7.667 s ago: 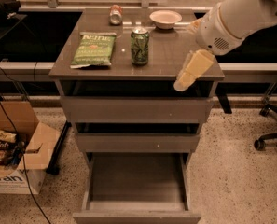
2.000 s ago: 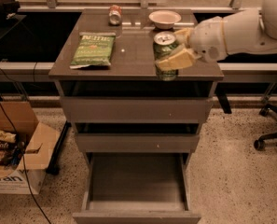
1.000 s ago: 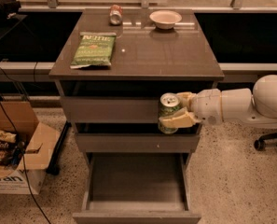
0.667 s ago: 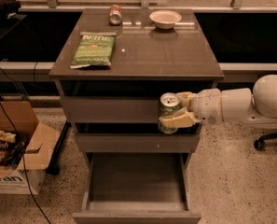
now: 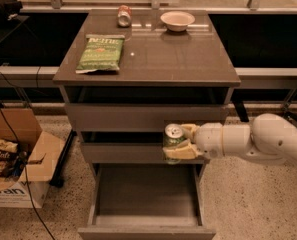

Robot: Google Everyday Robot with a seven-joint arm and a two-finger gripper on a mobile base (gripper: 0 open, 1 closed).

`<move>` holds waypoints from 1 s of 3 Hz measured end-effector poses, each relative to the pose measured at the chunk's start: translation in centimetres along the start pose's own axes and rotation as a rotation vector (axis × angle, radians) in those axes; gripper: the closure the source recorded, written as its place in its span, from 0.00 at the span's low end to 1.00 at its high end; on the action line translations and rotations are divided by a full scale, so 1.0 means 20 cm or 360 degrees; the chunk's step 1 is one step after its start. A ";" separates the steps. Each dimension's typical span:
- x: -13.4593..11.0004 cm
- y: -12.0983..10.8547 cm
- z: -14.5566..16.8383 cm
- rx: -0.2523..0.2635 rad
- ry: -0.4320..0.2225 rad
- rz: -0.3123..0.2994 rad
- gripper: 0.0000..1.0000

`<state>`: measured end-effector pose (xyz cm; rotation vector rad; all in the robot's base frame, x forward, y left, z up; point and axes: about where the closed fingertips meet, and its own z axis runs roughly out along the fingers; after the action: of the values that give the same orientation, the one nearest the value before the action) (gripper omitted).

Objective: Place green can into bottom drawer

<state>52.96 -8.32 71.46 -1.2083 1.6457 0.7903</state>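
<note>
My gripper (image 5: 180,142) reaches in from the right on a white arm and is shut on the green can (image 5: 172,138). The can is upright, its silver top showing. It hangs in front of the middle drawer, above the right part of the bottom drawer (image 5: 147,189). The bottom drawer is pulled out and its box interior shows nothing inside.
On the cabinet top (image 5: 178,59) lie a flat green chip bag (image 5: 101,52), a reddish-silver can (image 5: 124,15) on its side and a white bowl (image 5: 177,20). A cardboard box (image 5: 13,166) with snack bags stands on the floor at the left, with cables by it.
The gripper carried the green can off the cabinet top and down in front of the drawers. Over the last second it has sunk slightly lower and stayed shut on the can.
</note>
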 end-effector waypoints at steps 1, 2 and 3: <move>0.24 0.04 0.11 0.0028 -0.0069 0.0062 1.00; 0.49 0.04 0.17 0.0086 -0.0137 0.0118 1.00; 0.83 0.01 0.15 0.0154 -0.0270 0.0401 1.00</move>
<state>52.13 -11.61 54.99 -0.8524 1.6937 0.9307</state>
